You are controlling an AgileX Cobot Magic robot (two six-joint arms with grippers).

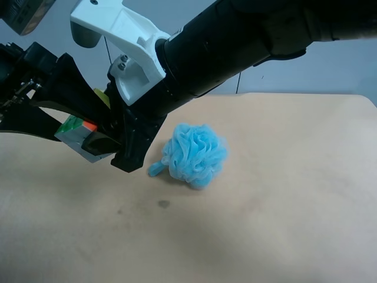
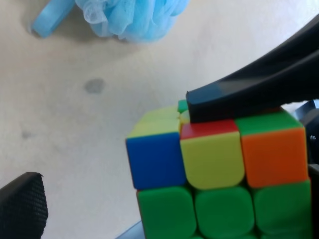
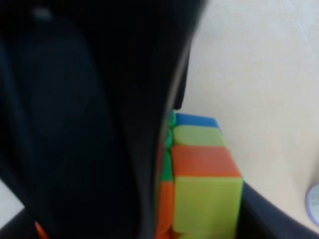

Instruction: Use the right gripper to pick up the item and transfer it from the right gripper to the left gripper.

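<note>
Item (image 1: 75, 128) aloft, tilted; cubic, sides equal.
Right gripper (image 1: 106, 144) clamps it; left gripper (image 1: 82, 121) jaws apart; black jaws hide most faces.

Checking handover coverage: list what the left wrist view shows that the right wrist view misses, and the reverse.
Left wrist only: the blue bath puff and a dark stain on the table. Right wrist only: a pale rounded edge at the frame border, too cropped to identify. Both: the puzzle cube, the right gripper clamping it, and the table.

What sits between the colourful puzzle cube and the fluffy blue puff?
The black two-finger claw gripping the multicoloured puzzle cube, shown in the exterior high view.
</note>
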